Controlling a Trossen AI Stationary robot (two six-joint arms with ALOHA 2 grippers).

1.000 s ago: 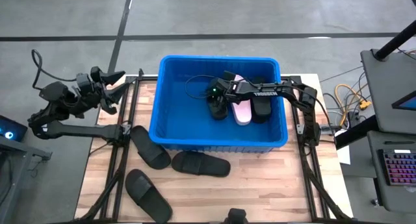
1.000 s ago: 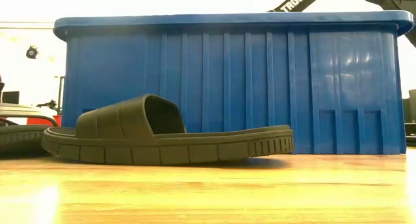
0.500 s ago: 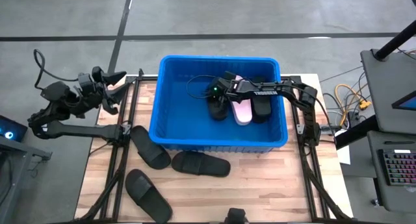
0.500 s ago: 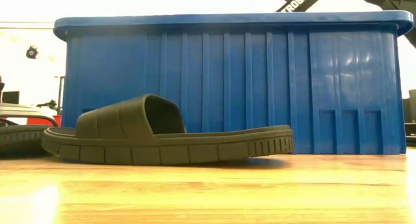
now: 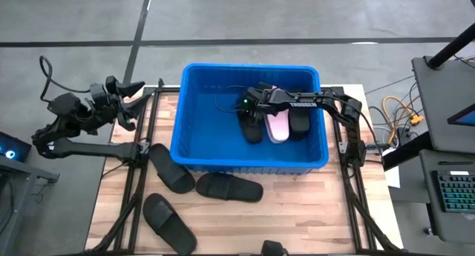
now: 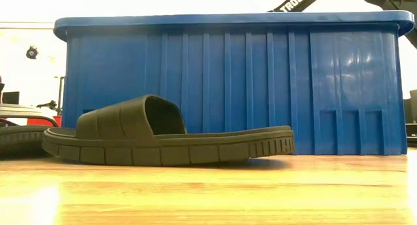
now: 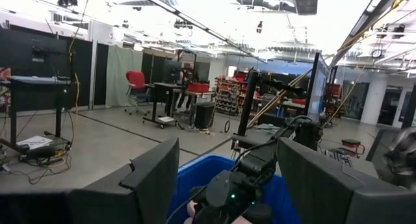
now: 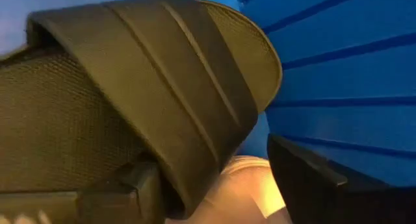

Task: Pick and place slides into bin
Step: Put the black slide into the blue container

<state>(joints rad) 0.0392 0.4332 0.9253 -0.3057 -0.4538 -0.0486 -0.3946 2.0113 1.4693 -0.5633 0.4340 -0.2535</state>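
The blue bin [image 5: 194, 148] stands mid-table and fills the low view [image 6: 228, 81]. My right gripper [image 5: 250, 113] reaches into it from the right, open. A black slide [image 5: 253, 130] lies under it, strap [image 8: 162, 74] between the fingers. A pink slide [image 5: 277, 127] and another black one [image 5: 299, 122] lie beside it on the bin floor. Three black slides [image 5: 172, 168] [image 5: 228, 188] [image 5: 169, 222] rest sole-down on the table. My left gripper [image 5: 135, 97] hangs open, raised at the far left. My right gripper slants down from the right over the black slide in the bin. The strap's edge [image 8: 170, 185] lies right beside one finger [image 8: 133, 185]; the other finger [image 8: 305, 175] stands clear. I cannot tell whether the near finger touches the strap.
The bin's left half [image 5: 208, 115] is bare floor. In the low view one black slide [image 6: 163, 137] lies just before the bin's near wall, another [image 6: 19, 139] at the left edge. The wooden table [image 5: 312, 211] is bare at the near right.
My right gripper has opened and let go of the black slide, tipping a little. The slide has dropped onto the bin floor beside the pink one, a little nearer the bin's near wall.
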